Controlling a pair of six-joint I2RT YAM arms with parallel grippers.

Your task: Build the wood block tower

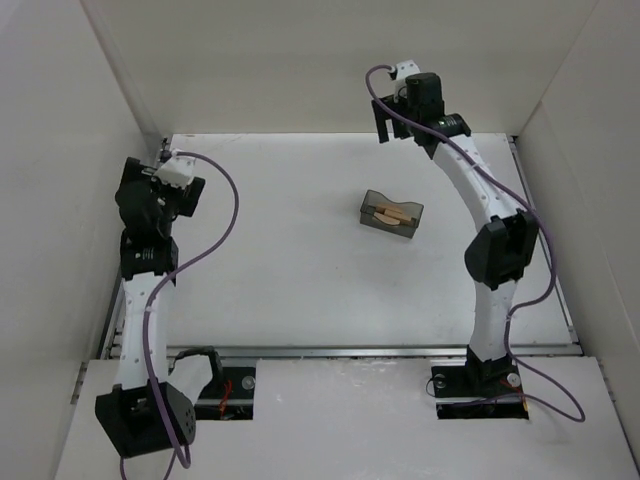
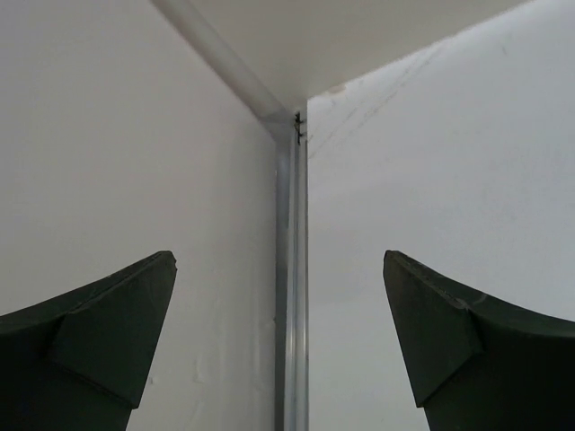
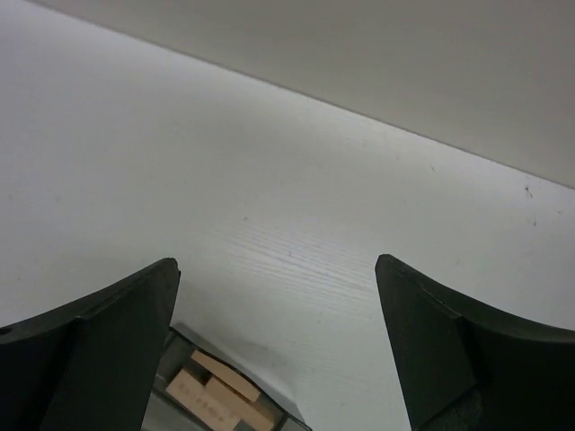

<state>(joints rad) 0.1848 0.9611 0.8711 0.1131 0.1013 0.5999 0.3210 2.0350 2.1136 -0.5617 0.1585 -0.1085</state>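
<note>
— Where are our wood blocks (image 1: 393, 212)?
— Lying loose inside the dark grey container (image 1: 398, 232), mid-tabletop (image 1: 270, 260).
— And our end effectors?
— Our left end effector (image 2: 278, 260) is spread wide, facing the wall corner (image 2: 292, 269). Our right end effector (image 3: 277, 265) is spread too, empty, just past the container.

You have two arms of one build: white link segments joined by blocky black joint housings. On your left arm (image 1: 140, 310) a purple cable (image 1: 236, 205) runs from a white wrist block towards the black base (image 1: 140, 425). Your right arm (image 1: 480, 190) carries its own purple cable (image 1: 550, 270), shows small dark dots along its upper white link, and stands on a black base (image 1: 480, 385) with silvery bolt heads. The left gripper (image 2: 279, 260) and right gripper (image 3: 277, 262) each end in two dark, matte, wedge-shaped fingers (image 2: 99, 341) with faceted faces.
</note>
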